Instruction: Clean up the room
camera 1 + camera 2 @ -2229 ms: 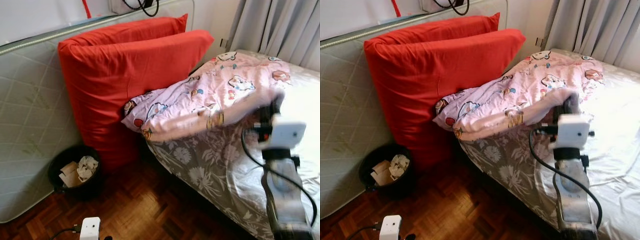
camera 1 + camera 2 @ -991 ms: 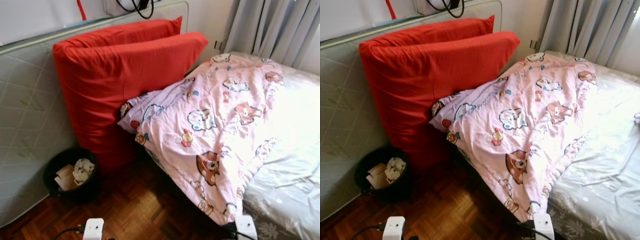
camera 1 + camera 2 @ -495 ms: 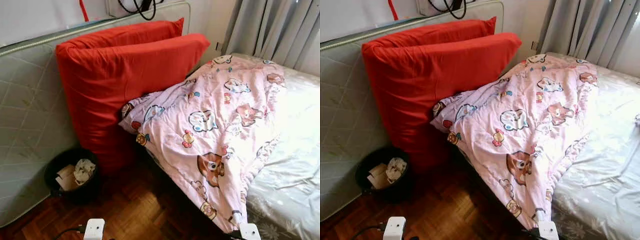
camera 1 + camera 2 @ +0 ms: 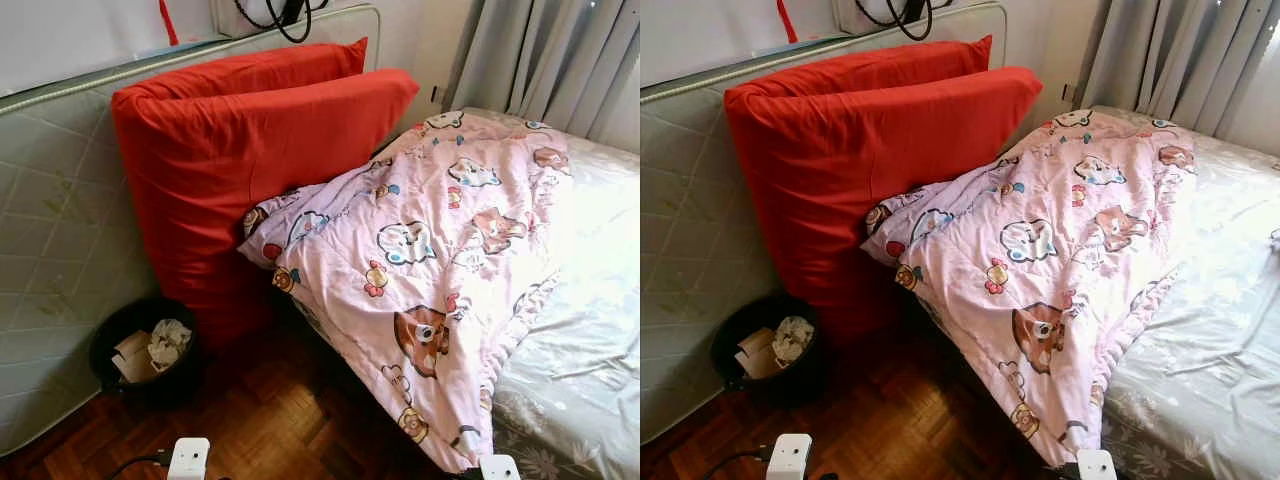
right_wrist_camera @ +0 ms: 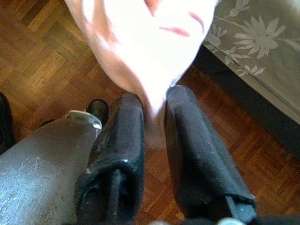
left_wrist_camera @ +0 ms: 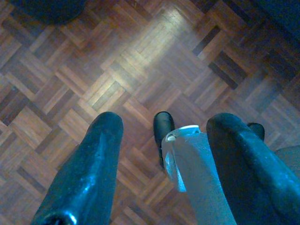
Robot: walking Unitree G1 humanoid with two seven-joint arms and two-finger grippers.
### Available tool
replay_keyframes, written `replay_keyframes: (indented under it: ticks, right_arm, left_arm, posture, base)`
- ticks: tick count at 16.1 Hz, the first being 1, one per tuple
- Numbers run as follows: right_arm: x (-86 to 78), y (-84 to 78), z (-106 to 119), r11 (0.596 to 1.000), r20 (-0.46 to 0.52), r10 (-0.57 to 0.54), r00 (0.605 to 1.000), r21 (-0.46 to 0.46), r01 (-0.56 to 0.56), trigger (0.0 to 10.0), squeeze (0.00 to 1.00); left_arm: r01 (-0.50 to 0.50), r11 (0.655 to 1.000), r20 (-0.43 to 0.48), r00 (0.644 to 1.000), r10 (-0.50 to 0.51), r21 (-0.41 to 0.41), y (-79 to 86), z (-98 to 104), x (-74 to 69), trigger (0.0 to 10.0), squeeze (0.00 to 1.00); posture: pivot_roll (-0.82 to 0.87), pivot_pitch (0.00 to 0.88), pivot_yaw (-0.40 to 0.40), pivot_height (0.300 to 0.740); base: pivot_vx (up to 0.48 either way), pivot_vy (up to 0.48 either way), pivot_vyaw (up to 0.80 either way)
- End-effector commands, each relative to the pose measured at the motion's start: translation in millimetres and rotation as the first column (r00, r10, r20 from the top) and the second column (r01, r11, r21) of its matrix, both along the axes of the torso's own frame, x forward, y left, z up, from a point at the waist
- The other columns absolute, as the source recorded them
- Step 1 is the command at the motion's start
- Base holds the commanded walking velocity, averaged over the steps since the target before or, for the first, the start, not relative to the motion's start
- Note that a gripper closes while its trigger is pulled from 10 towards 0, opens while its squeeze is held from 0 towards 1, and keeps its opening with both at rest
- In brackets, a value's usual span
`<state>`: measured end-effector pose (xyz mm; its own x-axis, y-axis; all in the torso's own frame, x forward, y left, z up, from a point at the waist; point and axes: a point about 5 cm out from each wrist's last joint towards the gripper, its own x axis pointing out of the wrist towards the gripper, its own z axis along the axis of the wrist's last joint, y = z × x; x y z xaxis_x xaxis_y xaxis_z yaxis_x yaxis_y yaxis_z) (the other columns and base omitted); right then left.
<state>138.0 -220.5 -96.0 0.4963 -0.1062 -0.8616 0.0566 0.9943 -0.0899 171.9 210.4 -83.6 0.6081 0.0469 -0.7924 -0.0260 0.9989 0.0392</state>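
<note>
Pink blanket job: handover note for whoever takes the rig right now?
Right gripper: shut on a corner of the pink blanket, low beside the bed.
Left gripper: open, idle over the parquet floor.
Blanket spreads across the bed, one corner draped over the edge toward the floor, its top against the red pillows.
Left: straighten the blanket on the bed. Black bin holds paper.
</note>
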Motion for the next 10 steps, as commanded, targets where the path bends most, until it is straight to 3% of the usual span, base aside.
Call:
replay_keyframes:
  ticks: [1, 5, 6, 8, 10]
  right_arm:
    - [-1.0, -0.7, -0.4, 1.000, 0.002, -0.019, 1.000, 0.007, 0.019, 10.0, 0.96]
    - [-5.0, -1.7, -1.6, 1.000, -0.006, -0.028, 1.000, 0.011, 0.028, 10.0, 0.94]
    - [-5.7, -2.0, -1.8, 0.999, -0.007, -0.030, 1.000, 0.012, 0.030, 10.0, 0.83]
    - [-7.3, -2.8, -2.0, 0.999, -0.005, -0.036, 0.999, 0.018, 0.036, 10.0, 0.83]
    - [-12.8, -7.6, -2.8, 0.998, -0.013, -0.061, 0.998, 0.024, 0.062, 10.0, 0.00]
  left_arm:
    - [0.010, 1.000, -0.005, 1.000, -0.010, 0.009, 2.0, -0.4, -1.9, 10.0, 0.00]
    - [0.007, 1.000, -0.003, 1.000, -0.007, 0.010, 2.2, -0.2, -1.4, 10.0, 0.00]
    - [0.006, 1.000, -0.003, 1.000, -0.006, 0.010, 2.3, -0.2, -1.4, 10.0, 0.00]
    - [0.004, 1.000, -0.003, 1.000, -0.004, 0.010, 2.6, -0.1, -1.3, 10.0, 0.00]
    - [0.002, 1.000, -0.004, 1.000, -0.002, 0.012, 3.5, 0.1, -1.0, 10.0, 0.00]
  posture:
    - [0.07, 0.000, -0.027, 0.740]
    - [0.07, 0.005, -0.029, 0.740]
    - [0.07, 0.005, -0.029, 0.740]
    - [0.07, 0.014, -0.029, 0.740]
    - [0.06, 0.025, -0.024, 0.740]
  base:
    - [0.000, 0.000, 0.00]
    - [0.000, 0.000, 0.00]
    - [0.000, 0.000, 0.00]
    - [0.000, 0.000, 0.00]
    - [0.000, 0.000, 0.00]
